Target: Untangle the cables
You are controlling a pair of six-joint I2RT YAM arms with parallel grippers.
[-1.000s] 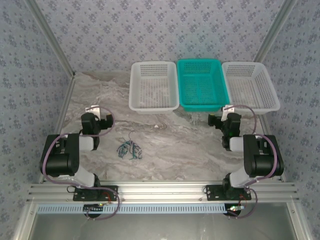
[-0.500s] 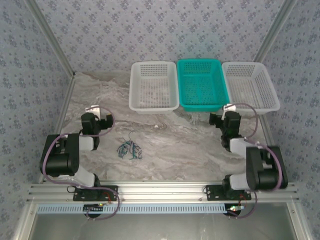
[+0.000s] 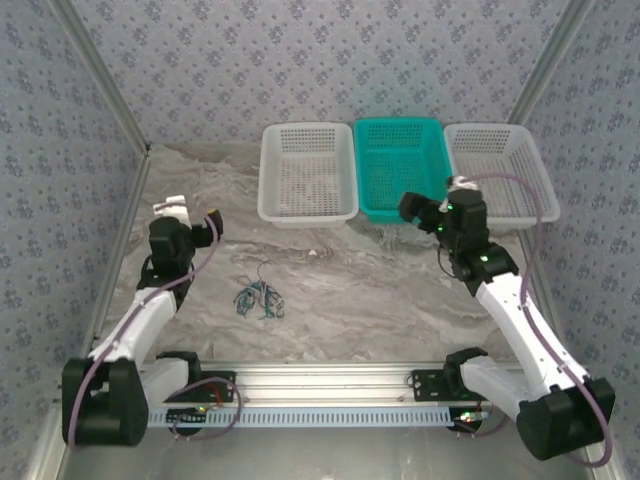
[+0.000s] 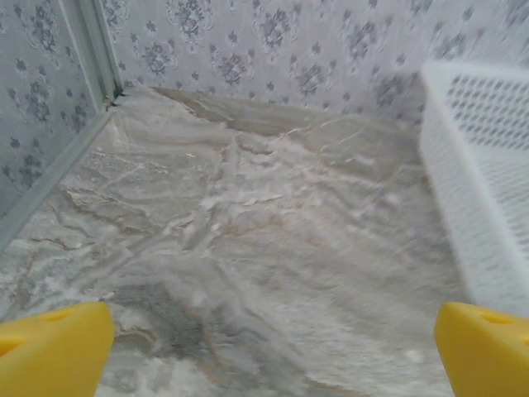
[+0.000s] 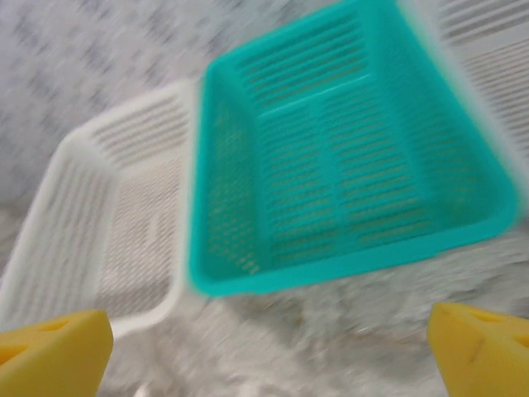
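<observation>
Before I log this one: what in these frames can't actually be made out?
- cables: top view, too small to count strands or trace where they cross.
- teal basket and left white basket: right wrist view, motion blur smears the mesh.
- left hand: left wrist view, fingers cut off by the bottom edge.
- right hand: right wrist view, likewise cut off at the bottom.

A: Overhead camera, where did it sit?
B: High, behind the arm bases (image 3: 190, 385), looking down and forward over the whole desk (image 3: 350, 290) to the far wall (image 3: 320, 70).
A: Left wrist?
B: Low and close above the marble, peering past the left pincer (image 4: 269, 351) toward the far-left corner (image 4: 111, 95); the white basket (image 4: 479, 165) at its right edge appeared overhead too.
A: Right wrist?
B: Behind the right pincer (image 5: 269, 351), tilted, blurred, near the teal basket (image 5: 347, 165), shared with the top view.
</observation>
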